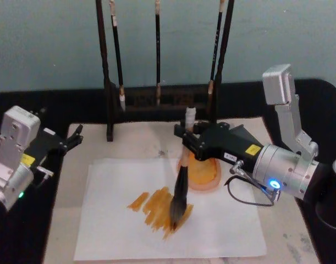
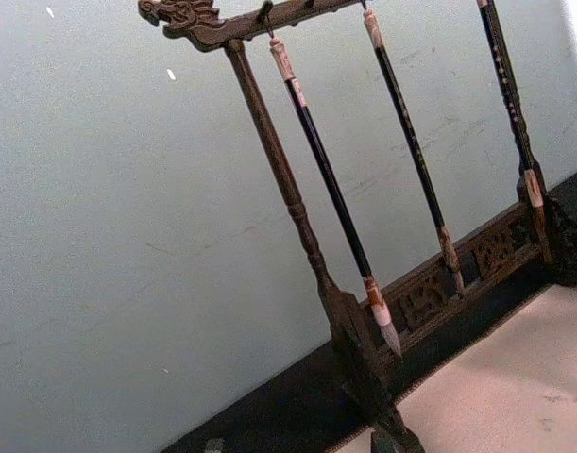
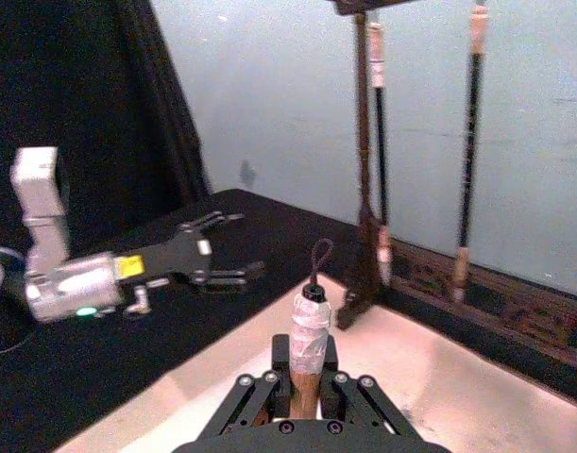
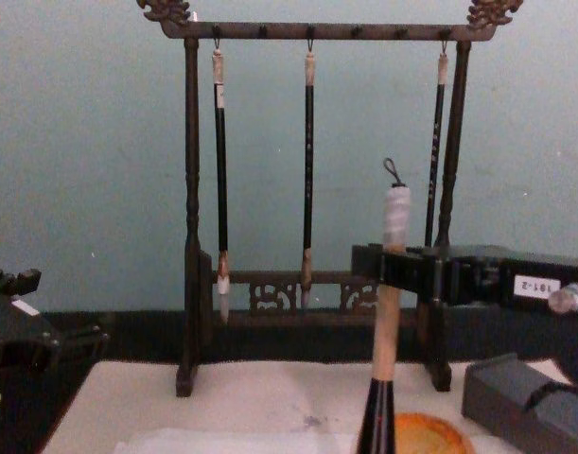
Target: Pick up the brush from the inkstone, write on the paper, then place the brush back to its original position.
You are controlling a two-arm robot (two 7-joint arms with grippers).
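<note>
The brush (image 1: 180, 192) stands nearly upright, its pale handle and white-wrapped top (image 3: 310, 332) clamped in my right gripper (image 1: 187, 138), which is shut on it. Its dark bristle tip touches the paper (image 1: 217, 231) amid orange-brown strokes (image 1: 157, 206). The round orange inkstone (image 1: 205, 175) lies on the paper's back edge, under the right arm. In the chest view the brush (image 4: 387, 322) hangs from the right gripper (image 4: 394, 267) just left of the inkstone (image 4: 432, 435). My left gripper (image 1: 74, 137) is parked at the mat's left edge, open and holding nothing; the right wrist view shows the left gripper (image 3: 227, 269) with spread fingers.
A dark wooden rack (image 1: 157, 102) with three thin hanging brushes (image 2: 335, 198) stands at the back of the beige mat (image 1: 135, 143). A black part of my right arm shows at the far right. A dark grey block (image 4: 525, 402) sits low on the right.
</note>
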